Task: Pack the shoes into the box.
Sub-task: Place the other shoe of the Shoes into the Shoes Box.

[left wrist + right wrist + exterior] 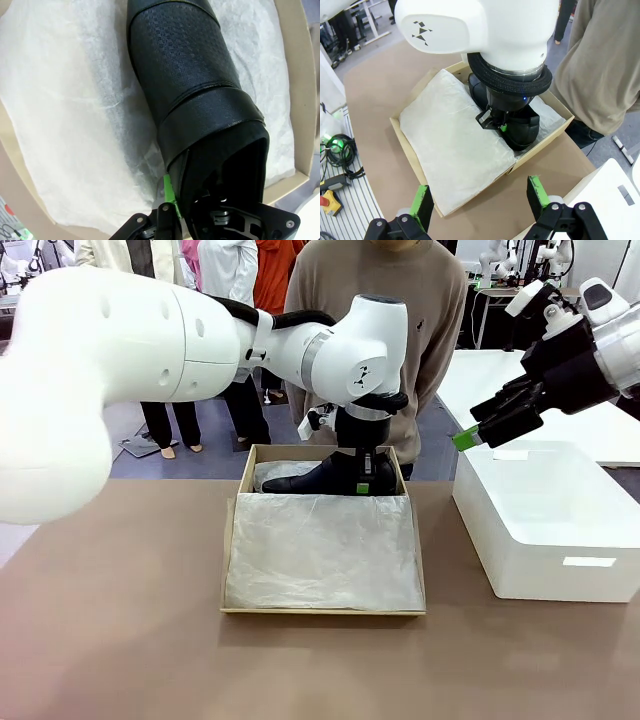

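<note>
one glossy black leather dress shoe [310,480] is held at the far end of the tan cardboard shoebox [232,540], the end nearest the person in the brownish sweater [400,300]. in the front view its toe is pointed to picture left and its heel sits under the left tool [365,472]. whether the sole is fully settled on the paper can't be told.

in the left wrist view the left tool [175,202] is seen clamped together on the back rim of the shoe [185,65], with one green pad [169,189] pressed against the outside of the collar. the textured upper runs away from the camera over crumpled white tissue paper [65,100], and the box wall [295,75] shows along the right edge.

the nearer part of the box is covered by a flat sheet of the tissue paper [320,550].

the right tool [470,436] is held up in the air above the near corner of a white rectangular plastic tub [560,575], well apart from the box. in the right wrist view its fingers [422,200] are spread wide with nothing between them around the right tool [479,192], and the box [540,146], the paper [450,140] and the shoe [522,132] are looked down on from there.

everything sits on the brown bench [120,640].
</note>
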Available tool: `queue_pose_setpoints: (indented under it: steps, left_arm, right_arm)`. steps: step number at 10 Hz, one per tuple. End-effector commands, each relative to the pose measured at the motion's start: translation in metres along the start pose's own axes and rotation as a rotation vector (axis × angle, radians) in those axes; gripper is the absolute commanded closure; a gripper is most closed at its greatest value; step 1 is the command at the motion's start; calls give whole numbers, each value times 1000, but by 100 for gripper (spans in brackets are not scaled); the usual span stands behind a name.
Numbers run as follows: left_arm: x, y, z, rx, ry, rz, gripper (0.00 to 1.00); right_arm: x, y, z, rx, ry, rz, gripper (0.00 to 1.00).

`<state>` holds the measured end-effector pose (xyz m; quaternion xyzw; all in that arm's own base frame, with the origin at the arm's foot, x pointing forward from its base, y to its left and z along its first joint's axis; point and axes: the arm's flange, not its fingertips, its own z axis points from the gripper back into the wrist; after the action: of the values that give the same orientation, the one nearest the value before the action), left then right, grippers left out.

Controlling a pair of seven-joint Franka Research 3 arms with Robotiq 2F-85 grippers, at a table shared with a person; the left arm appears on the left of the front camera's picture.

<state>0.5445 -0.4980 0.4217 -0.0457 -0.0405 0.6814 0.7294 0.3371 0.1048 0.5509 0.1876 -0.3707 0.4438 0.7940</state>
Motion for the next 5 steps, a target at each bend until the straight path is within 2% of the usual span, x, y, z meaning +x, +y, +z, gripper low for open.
queue_pose_setpoints:
  steps: [1,4,5]
  left_arm:
    - [-7,-5,8,-11,-25,45,69]
    - [-3,-9,27,-4,-26,61,10]
    - [-2,-13,41,10,-22,66,0]
  right_arm:
    - [0,-2,-1,14,-15,3,0]
    - [0,-2,-1,14,-15,3,0]
    - [0,-2,-1,14,-15,3,0]
